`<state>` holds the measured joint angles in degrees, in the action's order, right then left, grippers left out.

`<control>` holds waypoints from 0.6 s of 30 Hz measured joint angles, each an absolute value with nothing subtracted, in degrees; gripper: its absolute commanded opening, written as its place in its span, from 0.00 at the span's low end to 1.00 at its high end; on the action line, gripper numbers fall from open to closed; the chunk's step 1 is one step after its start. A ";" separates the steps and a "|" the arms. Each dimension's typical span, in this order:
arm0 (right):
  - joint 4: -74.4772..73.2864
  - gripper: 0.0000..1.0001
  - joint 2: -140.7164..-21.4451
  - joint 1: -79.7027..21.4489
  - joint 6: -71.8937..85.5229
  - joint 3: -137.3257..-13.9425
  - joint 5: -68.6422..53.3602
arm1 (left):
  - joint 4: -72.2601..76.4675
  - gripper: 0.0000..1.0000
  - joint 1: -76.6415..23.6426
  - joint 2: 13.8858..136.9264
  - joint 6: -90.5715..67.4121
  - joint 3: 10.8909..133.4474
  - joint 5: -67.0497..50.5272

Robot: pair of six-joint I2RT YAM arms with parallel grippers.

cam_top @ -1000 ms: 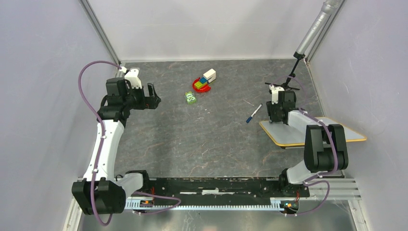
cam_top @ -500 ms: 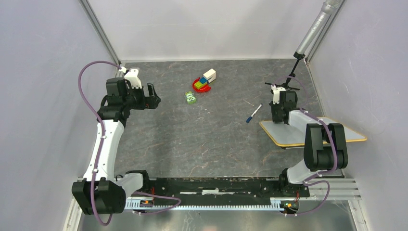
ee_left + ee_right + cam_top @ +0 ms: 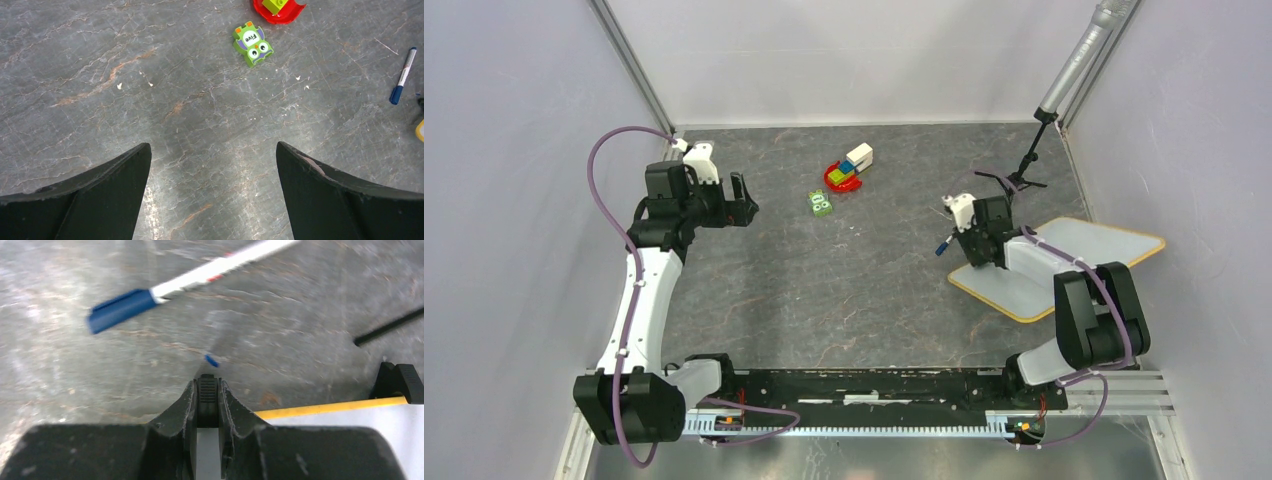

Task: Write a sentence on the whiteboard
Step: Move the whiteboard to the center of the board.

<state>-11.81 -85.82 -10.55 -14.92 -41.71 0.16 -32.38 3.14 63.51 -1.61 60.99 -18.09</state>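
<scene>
Two arms are reaching over a grey, marbled worktop. A large, flat white whiteboard with a thin yellow-orange rim is sitting at the right side. The right hand is pinching the board's left end, its jaws narrow. The left hand is hovering at the far left, spread wide and holding nothing. A white marker with a blue cap is lying near the held end, and a small green owl block is resting farther left.

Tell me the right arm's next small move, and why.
Probably slide the whiteboard toward the table's middle: the right gripper is shut on the board's edge clip, the board sits far right, and the marker lies just ahead.
</scene>
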 measured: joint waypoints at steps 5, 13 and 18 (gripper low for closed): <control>-15.33 0.00 -87.11 -17.58 -19.79 -43.94 -0.34 | -32.40 1.00 3.14 63.57 -1.61 60.99 -18.31; -22.85 0.00 -93.65 -28.27 -26.63 -52.18 0.47 | -32.42 1.00 3.14 63.61 -1.61 60.62 -19.27; -27.35 0.00 -98.15 -34.52 -30.15 -57.76 1.96 | -32.45 1.00 3.14 63.61 -1.58 60.51 -19.57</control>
